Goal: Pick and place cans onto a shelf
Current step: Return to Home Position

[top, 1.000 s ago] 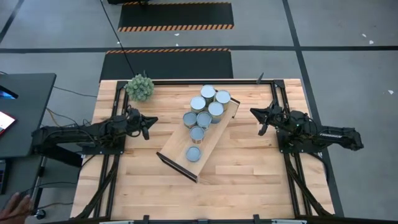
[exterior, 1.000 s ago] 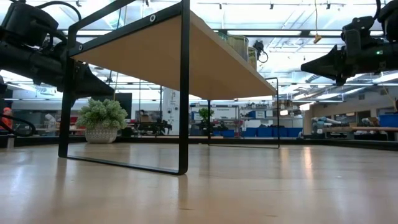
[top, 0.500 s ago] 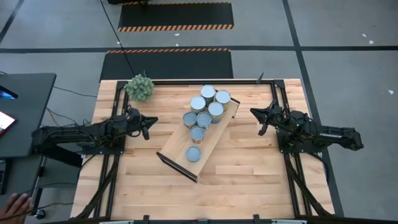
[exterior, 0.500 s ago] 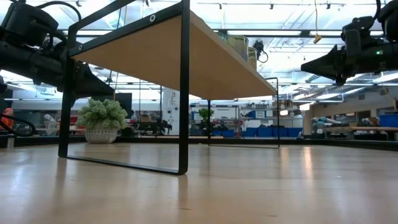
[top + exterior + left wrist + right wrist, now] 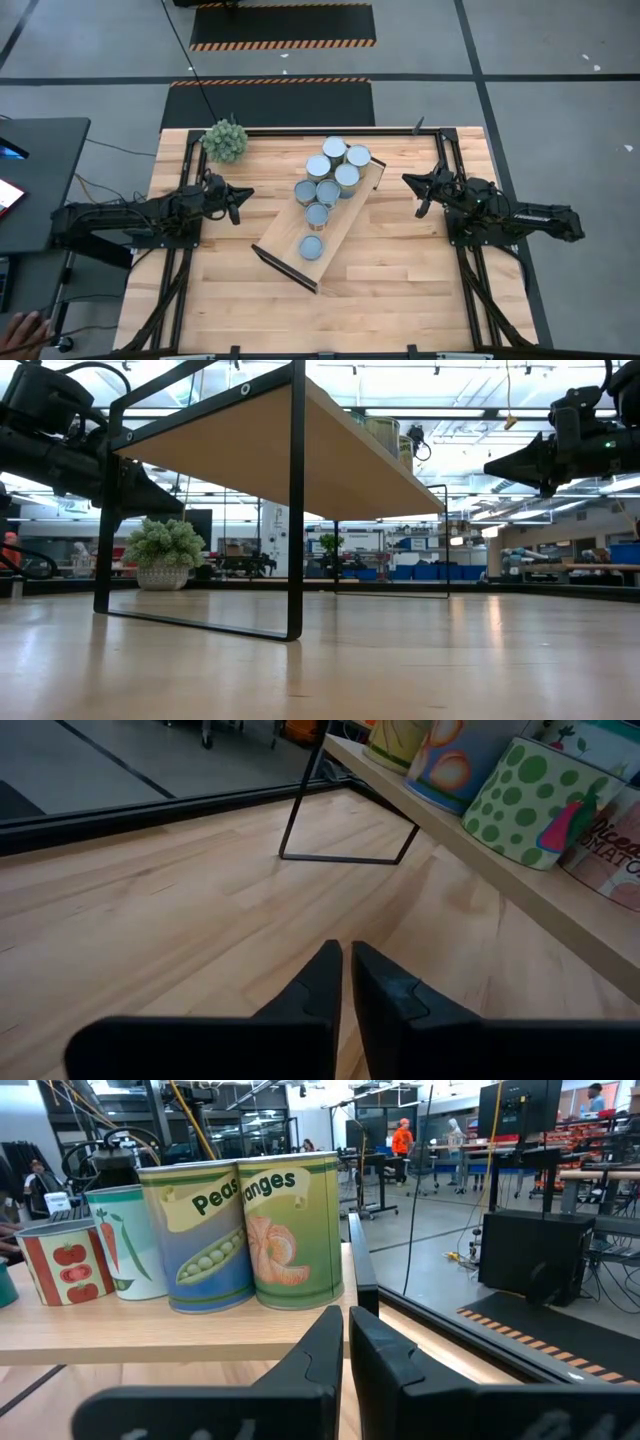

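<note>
Placing looks done. All the cans [image 5: 328,192] we see stand on the shelf [image 5: 283,250], which lies diagonally across the middle of the tabletop [image 5: 400,270]. There's a tight cluster at the far end, one can just below it, and one alone toward the near end. We count eight tops from above. No can shows on the bare planks or by the plant [image 5: 225,140].

Left tool [image 5: 246,192] hangs off the shelf's left side, well apart from it, fingers clenched on nothing. Right tool [image 5: 408,181] mirrors it on the right, also clenched and empty, facing the far-end cans.

Our read: only parking both arms at home is left, and they look close to it.
</note>
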`<state>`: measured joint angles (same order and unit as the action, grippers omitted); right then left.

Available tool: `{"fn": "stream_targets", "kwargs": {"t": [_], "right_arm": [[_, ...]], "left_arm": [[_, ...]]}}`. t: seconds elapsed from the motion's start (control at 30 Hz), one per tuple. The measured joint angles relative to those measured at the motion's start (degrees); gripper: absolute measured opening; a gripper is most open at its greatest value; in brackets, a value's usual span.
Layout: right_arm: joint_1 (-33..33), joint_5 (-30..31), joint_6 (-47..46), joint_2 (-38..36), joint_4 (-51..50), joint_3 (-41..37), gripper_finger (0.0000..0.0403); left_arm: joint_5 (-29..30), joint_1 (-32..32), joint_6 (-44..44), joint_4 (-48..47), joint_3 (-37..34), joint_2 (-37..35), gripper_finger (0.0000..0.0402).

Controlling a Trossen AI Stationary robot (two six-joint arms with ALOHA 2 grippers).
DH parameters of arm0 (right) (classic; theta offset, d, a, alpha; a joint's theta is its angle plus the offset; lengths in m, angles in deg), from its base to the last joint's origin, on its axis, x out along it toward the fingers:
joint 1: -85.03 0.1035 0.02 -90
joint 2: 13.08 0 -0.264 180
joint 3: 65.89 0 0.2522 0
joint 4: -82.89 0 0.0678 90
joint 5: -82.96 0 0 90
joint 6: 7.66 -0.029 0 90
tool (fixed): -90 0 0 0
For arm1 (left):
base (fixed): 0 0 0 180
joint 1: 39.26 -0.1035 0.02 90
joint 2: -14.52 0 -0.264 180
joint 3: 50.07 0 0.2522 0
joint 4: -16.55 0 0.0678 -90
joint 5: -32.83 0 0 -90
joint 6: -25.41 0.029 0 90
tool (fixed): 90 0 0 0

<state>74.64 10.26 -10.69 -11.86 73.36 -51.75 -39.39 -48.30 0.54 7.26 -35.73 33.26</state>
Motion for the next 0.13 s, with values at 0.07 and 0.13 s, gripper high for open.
{"fn": "stream_targets", "kwargs": {"t": [0.07, 0.13], "right_arm": [[0.0, 0.0, -0.02, 0.0, 0.0, 0.0, 0.0029], [0.0, -0.01, 0.0, 0.0, 0.0, 0.0, 0.0029]], "left_arm": [[0.0, 0.0, -0.02, 0.0, 0.0, 0.0, 0.0033], [0.0, 0.0, 0.0, 0.0, 0.0, 0.0, 0.003]]}}
